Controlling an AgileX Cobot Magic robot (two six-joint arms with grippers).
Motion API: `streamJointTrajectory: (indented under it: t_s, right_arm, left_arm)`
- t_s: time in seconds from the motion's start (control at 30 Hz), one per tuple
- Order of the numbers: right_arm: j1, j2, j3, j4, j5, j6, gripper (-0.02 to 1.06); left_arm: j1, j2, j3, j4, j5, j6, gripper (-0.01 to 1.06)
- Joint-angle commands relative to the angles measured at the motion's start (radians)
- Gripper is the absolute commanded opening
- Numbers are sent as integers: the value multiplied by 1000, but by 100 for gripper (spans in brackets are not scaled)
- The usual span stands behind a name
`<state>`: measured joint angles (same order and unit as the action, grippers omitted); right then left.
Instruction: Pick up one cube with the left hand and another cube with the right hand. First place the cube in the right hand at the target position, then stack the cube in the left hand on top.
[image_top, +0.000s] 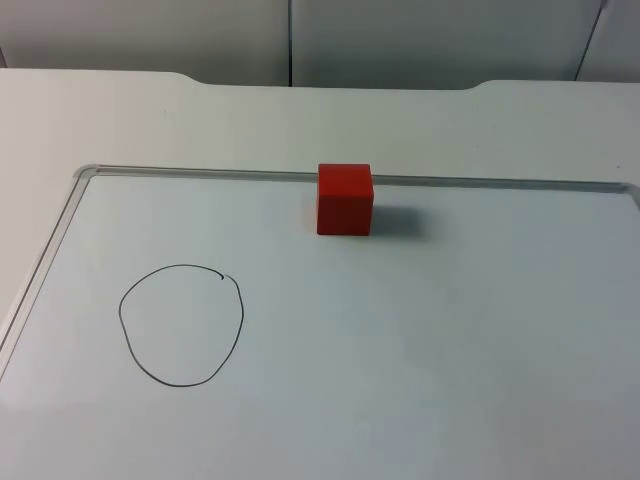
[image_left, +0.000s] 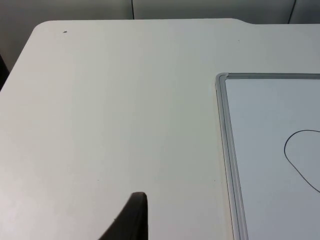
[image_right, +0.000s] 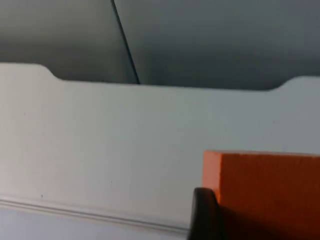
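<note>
A red cube (image_top: 345, 198) stands on the whiteboard (image_top: 420, 380), against its far frame, a little right of centre. A hand-drawn black circle (image_top: 181, 325) marks the board's left half, and part of this circle (image_left: 300, 155) also appears in the left wrist view. My left gripper hovers over the bare table left of the board, where one black fingertip (image_left: 132, 217) is visible with nothing beside it. The red cube (image_right: 265, 195) sits close in front of the right wrist camera. My right gripper (image_right: 260, 220) is close to it, one fingertip (image_right: 202, 212) near its side.
The whiteboard's grey frame (image_left: 227, 150) rises slightly above the white table (image_left: 110, 110). The table ends in a notched edge at the grey partition wall (image_top: 300, 40). Open board surface lies right of the circle and in front of the red cube.
</note>
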<state>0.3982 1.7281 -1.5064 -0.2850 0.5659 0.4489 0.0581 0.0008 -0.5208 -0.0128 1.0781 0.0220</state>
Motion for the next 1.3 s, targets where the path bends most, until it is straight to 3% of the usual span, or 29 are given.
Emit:
streamJointTrajectory:
  t_s: [0.0, 0.37, 0.6, 0.8, 1.0, 1.17, 1.27]
  right_arm:
    - [6, -68, -6, -34, -7, -12, 0]
    - [10, -270, -6, -34, 36, -113, 0]
    - [112, -345, -6, -147, 142, -160, 0]
    - [164, -402, -6, -158, 158, -165, 0]
    - [170, -488, -6, -155, 119, -169, 0]
    - [170, -496, -6, -89, 72, -176, 0]
    - [170, -496, -6, 3, -13, -241, 0]
  left_arm:
    - [5, -1, 7, -10, 0, -3, 105]
    - [5, -1, 7, -10, 0, -3, 105]
    - [5, -1, 7, -10, 0, -3, 105]
    - [5, -1, 7, -10, 0, -3, 105]
    - [5, -1, 7, -10, 0, -3, 105]
    - [5, -1, 7, -10, 0, -3, 105]
    - [5, -1, 7, -10, 0, -3, 105]
